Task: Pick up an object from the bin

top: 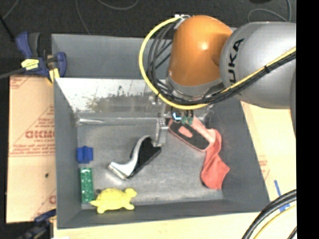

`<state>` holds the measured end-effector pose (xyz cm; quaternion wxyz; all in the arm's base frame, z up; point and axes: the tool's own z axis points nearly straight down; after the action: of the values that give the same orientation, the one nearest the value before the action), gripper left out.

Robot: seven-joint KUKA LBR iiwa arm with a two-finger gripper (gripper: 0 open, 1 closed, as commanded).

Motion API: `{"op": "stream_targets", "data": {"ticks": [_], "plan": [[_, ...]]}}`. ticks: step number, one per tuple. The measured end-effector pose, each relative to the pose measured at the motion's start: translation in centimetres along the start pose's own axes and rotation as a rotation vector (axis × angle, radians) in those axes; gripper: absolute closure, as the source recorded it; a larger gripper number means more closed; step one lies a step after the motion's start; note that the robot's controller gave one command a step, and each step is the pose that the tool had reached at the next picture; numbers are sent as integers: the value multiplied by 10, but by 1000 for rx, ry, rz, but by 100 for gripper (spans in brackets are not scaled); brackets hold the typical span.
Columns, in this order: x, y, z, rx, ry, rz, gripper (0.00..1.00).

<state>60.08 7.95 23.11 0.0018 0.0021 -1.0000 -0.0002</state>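
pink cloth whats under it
Grey bin floor shows around the pink cloth; its top edge meets a black oval thing. Anything beneath the cloth is covered.

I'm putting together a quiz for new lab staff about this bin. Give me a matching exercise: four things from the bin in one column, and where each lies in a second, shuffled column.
Things
1. yellow turtle-shaped toy
2. pink cloth
3. blue block
4. black and silver tool

Places
A. middle of the floor of the bin
B. right side of the floor
C. left side, just beyond the far end of the green stick
D. near left corner, at the near end of the green stick

Pairs: 1-D, 2-B, 3-C, 4-A
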Motion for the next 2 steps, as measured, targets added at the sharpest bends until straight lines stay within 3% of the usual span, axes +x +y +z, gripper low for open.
{"op": "stream_targets", "data": {"ticks": [2], "plan": [[-1, 0, -5, -1, -7, -1, 0]]}}
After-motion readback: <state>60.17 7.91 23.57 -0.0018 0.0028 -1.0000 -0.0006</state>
